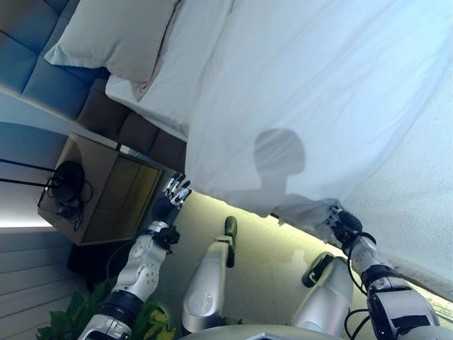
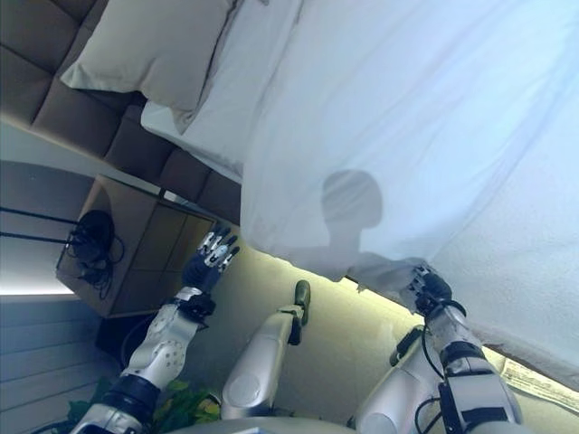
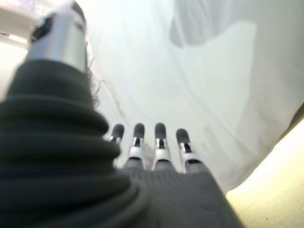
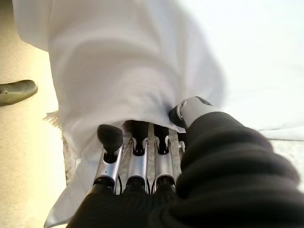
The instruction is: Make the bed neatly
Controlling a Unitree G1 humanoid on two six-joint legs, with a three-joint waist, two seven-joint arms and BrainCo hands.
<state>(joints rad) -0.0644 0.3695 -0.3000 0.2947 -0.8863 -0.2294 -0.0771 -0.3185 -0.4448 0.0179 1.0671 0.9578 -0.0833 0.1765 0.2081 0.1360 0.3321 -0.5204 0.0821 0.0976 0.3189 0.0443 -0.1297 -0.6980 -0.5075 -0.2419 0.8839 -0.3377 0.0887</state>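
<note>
A white sheet (image 1: 318,99) lies spread over the bed, its edge hanging over the side. My right hand (image 1: 340,223) is shut on the sheet's lower edge; in the right wrist view its fingers (image 4: 137,142) and thumb pinch a fold of the cloth (image 4: 123,71). My left hand (image 1: 172,195) is open with straight fingers, held in the air just off the sheet's hanging corner, holding nothing; it also shows in the left wrist view (image 3: 156,142). A beige pillow (image 1: 113,35) lies at the head of the bed.
A padded brown headboard (image 2: 54,63) runs behind the pillow. A wooden nightstand (image 1: 106,191) with a black corded object (image 1: 67,180) on it stands beside the bed, close to my left hand. A green plant (image 1: 71,315) stands below it.
</note>
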